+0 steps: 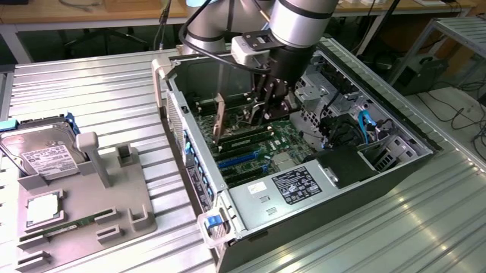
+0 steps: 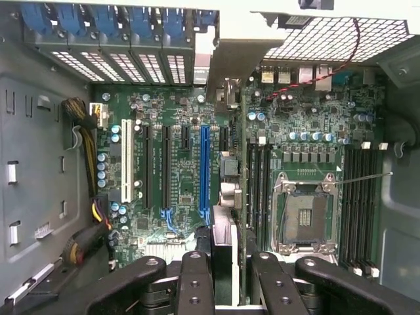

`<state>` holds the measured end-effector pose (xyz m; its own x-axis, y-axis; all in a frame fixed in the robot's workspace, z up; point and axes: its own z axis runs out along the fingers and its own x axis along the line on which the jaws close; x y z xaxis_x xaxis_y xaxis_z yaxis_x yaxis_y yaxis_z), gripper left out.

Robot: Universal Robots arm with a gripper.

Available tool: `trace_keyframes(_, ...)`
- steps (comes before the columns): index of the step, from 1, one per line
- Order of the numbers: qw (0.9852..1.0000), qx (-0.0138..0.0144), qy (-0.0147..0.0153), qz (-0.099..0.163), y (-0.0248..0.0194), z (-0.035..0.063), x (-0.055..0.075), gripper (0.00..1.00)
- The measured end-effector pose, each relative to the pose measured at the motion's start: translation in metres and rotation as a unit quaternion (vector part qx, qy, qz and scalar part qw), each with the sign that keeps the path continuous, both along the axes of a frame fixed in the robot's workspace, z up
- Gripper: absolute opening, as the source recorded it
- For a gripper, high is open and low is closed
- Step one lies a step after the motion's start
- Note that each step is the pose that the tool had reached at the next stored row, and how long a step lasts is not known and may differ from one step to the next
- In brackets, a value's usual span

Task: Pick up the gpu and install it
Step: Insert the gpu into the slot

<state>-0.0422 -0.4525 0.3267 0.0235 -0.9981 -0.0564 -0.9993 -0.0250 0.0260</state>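
The gpu (image 1: 234, 116) is a thin dark card with a beige metal bracket (image 1: 219, 116) on one end. It stands on edge inside the open computer case (image 1: 395, 165), just above the green motherboard (image 1: 277, 145). My gripper (image 1: 258, 114) reaches down from above and is shut on the card's top edge. In the wrist view the gpu (image 2: 228, 197) runs edge-on between my black fingers (image 2: 197, 279), with its bracket (image 2: 230, 59) at the case's rear grille. It hangs between the long blue slot (image 2: 204, 170) and the memory slots (image 2: 257, 184). Whether it touches a slot is unclear.
A grey fixture (image 1: 114, 199) on the exterior view's left holds a silver hard drive (image 1: 42, 151), a processor (image 1: 44, 207) and a green memory stick (image 1: 68, 227). In the case, the power supply (image 1: 296, 185) and drive cages (image 1: 326, 85) stand near the card.
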Motion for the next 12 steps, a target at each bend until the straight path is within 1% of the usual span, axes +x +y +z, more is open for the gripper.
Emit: trace_keyframes(12, 1.0, 0.0001, 0.0, -0.001, -0.0006, -0.0061, -0.0033, 0.28)
